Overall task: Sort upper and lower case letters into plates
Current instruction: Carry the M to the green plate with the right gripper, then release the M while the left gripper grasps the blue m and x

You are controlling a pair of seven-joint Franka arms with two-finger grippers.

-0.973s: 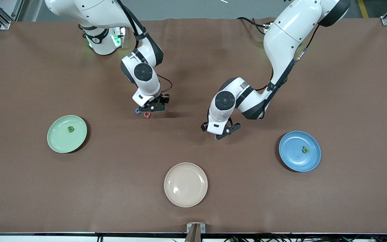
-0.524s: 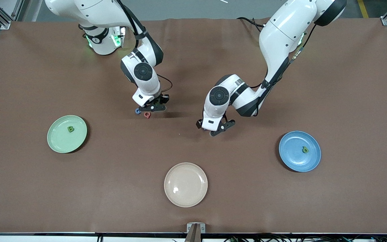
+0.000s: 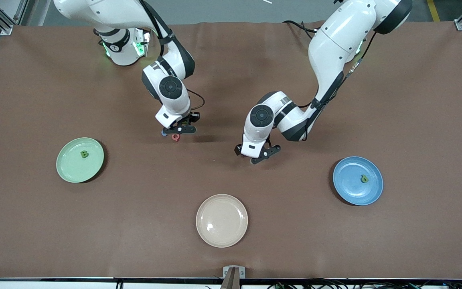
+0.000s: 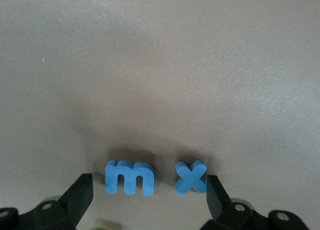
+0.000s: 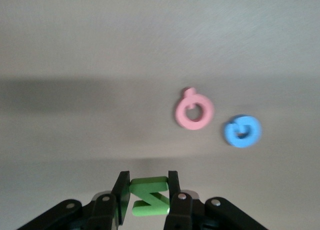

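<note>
My right gripper (image 3: pixel 179 129) is shut on a green zigzag-shaped letter (image 5: pixel 149 196), held just above the table mat. A pink ring-shaped letter (image 5: pixel 194 109) and a blue round letter (image 5: pixel 242 131) lie on the mat close by it; in the front view they show as the pink letter (image 3: pixel 175 137) and the blue letter (image 3: pixel 163 132). My left gripper (image 3: pixel 260 154) stands open low over a blue "m" (image 4: pixel 129 177) and a blue "x" (image 4: pixel 191 177), both between its fingers. The light green plate (image 3: pixel 72 168) holds a green "B" (image 3: pixel 84 154). The blue plate (image 3: pixel 351 188) holds one small green letter (image 3: pixel 363 179).
A cream-beige plate (image 3: pixel 221 220) sits near the front camera's edge of the table, midway between the two coloured plates. The brown mat (image 3: pixel 415 100) covers the whole table top.
My right gripper has shut on the green letter and risen a little. My left gripper has stayed almost in place, over the blue letters.
</note>
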